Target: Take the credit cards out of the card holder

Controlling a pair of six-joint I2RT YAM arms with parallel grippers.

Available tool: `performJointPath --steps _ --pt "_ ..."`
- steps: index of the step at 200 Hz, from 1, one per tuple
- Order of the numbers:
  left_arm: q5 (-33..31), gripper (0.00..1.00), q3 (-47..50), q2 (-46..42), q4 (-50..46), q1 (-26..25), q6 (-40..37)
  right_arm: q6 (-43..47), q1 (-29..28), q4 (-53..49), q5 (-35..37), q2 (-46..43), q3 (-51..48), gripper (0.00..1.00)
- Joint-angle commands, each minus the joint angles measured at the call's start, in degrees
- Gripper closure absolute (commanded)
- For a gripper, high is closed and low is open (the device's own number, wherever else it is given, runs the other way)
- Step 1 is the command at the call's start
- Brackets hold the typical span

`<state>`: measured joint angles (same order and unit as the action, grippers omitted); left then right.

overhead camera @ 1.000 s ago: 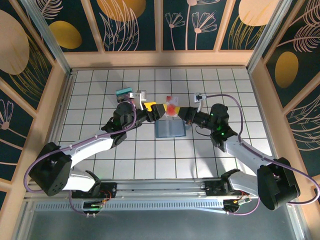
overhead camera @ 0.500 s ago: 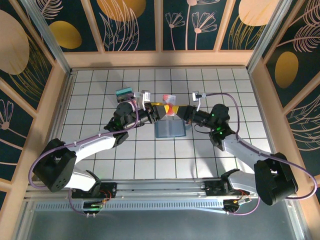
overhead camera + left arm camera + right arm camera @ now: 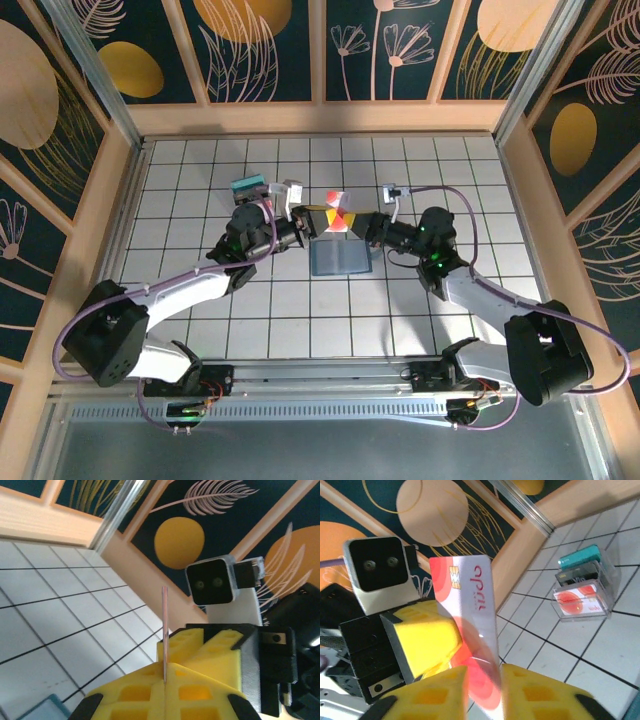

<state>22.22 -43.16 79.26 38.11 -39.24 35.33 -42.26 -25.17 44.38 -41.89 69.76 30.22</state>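
Observation:
A white credit card [image 3: 337,212] with red-pink circles hangs in the air between both grippers, above the far edge of the slate-blue card holder [image 3: 340,260], which lies open on the tiles. My left gripper [image 3: 312,222] is shut on the card's one end; in the left wrist view the card [image 3: 164,625] stands edge-on out of the closed jaws [image 3: 165,667]. My right gripper [image 3: 360,224] faces it. In the right wrist view the card [image 3: 470,605] passes between my right gripper [image 3: 484,680], whose yellow fingers stand slightly apart from it.
A clear box [image 3: 582,592] with teal, dark and red-pink cards [image 3: 250,187] stands on the tiles behind the left gripper. Wooden walls ring the tiled floor [image 3: 300,320]. Both arms reach in from the near edge and meet at the middle.
My left gripper has closed on the card. My right gripper, shut on the card before, has parted its fingers. My left gripper has shifted slightly sideways.

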Motion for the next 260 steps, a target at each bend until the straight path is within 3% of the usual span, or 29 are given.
performJointPath --steps 1,47,78,127,145,211,260 --pt "-4.0 1.00 -4.3 -2.2 -11.9 1.2 -13.6 4.4 -0.1 -5.7 2.7 -3.3 1.1 0.67" --pt "-11.9 1.00 -14.0 -0.5 -35.6 4.3 -37.2 10.3 0.3 -19.3 11.7 -8.7 3.4 0.43" --pt "-9.5 1.00 -16.5 0.2 -41.6 9.7 -48.3 12.2 0.5 -25.7 19.0 -12.4 4.3 0.33" --pt "-10.6 1.00 -19.7 2.3 -51.2 15.1 -67.4 13.2 0.7 -34.5 29.7 -16.8 5.5 0.21" --pt "-8.6 1.00 -21.7 4.1 -55.3 17.6 -73.2 13.3 0.7 -37.3 33.2 -17.9 5.8 0.09" --pt "-3.3 1.00 -30.1 12.1 -66.1 26.7 -88.5 12.6 0.8 -44.8 42.6 -21.2 6.9 0.01" --pt "-3.0 1.00 -36.7 18.6 -72.1 28.3 -93.5 11.8 0.8 -45.7 44.2 -20.6 7.9 0.01"
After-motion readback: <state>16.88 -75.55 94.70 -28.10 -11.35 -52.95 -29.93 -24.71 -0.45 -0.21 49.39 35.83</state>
